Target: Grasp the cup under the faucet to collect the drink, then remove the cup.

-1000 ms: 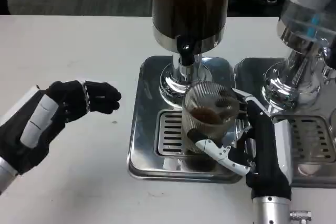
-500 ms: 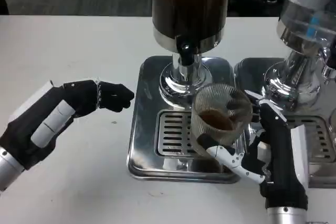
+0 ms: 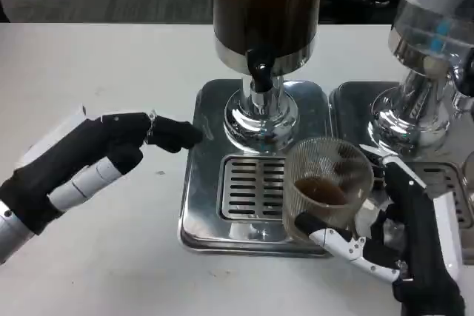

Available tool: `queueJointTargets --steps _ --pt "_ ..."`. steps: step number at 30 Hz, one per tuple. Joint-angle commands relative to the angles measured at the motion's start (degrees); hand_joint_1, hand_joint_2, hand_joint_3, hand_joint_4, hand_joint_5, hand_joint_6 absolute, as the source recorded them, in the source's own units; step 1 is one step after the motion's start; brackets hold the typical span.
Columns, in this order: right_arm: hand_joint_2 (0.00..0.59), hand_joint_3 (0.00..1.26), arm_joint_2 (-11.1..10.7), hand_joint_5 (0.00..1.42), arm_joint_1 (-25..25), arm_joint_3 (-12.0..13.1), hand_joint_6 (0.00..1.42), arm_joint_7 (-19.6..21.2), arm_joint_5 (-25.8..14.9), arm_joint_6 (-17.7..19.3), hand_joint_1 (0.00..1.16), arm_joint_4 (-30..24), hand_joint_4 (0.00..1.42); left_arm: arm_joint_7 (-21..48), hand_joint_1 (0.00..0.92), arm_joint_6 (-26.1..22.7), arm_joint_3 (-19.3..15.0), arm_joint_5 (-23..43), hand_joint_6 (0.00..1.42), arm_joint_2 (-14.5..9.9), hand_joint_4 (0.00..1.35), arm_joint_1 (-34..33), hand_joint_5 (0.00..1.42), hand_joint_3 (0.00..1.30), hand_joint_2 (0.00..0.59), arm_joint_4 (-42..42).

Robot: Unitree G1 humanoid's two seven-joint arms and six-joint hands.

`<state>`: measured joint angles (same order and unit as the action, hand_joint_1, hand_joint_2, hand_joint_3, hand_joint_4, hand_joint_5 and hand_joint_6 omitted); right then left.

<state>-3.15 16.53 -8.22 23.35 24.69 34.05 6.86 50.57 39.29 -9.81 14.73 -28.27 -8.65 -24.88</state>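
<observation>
Ribbed clear plastic forms the cup, and a little brown drink lies at its bottom. In the head view the right hand holds this cup: a white and black finger lies across its front wall, and the black palm stands against its right side. The cup is at the left of this hand, over the front right corner of the steel drip tray, beside the slotted grate. The faucet of the dark drink dispenser is behind the cup and a little to its left, so the cup is not under it. A second dispenser with a clear tank stands behind the right hand, on its own tray.

The left hand holds nothing. Its black fingers are stretched out toward the right and a little apart, and their tips are just beside the left edge of the drip tray, over the white table
</observation>
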Motion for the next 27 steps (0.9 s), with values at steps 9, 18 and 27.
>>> queueJointTargets --steps 9,18,27 --pt "0.116 0.81 -0.2 1.04 6.3 1.8 1.34 -5.1 -3.2 -0.6 0.98 -10.0 0.89 0.9 0.0 4.1 1.6 0.9 0.36 -3.5 0.33 2.9 0.33 0.46 0.091 5.2" --pt "0.111 0.82 -0.1 1.03 9.5 2.7 1.32 -8.0 -4.4 -1.5 1.0 -14.3 0.89 1.1 0.0 6.0 1.5 1.8 0.36 -5.3 0.32 4.9 0.32 0.45 0.09 9.6" --pt "0.104 0.83 0.3 1.03 13.2 3.6 1.3 -9.7 -5.0 -1.7 1.02 -17.5 0.9 1.8 0.0 6.6 2.1 3.2 0.36 -6.3 0.31 7.1 0.32 0.45 0.089 13.7"
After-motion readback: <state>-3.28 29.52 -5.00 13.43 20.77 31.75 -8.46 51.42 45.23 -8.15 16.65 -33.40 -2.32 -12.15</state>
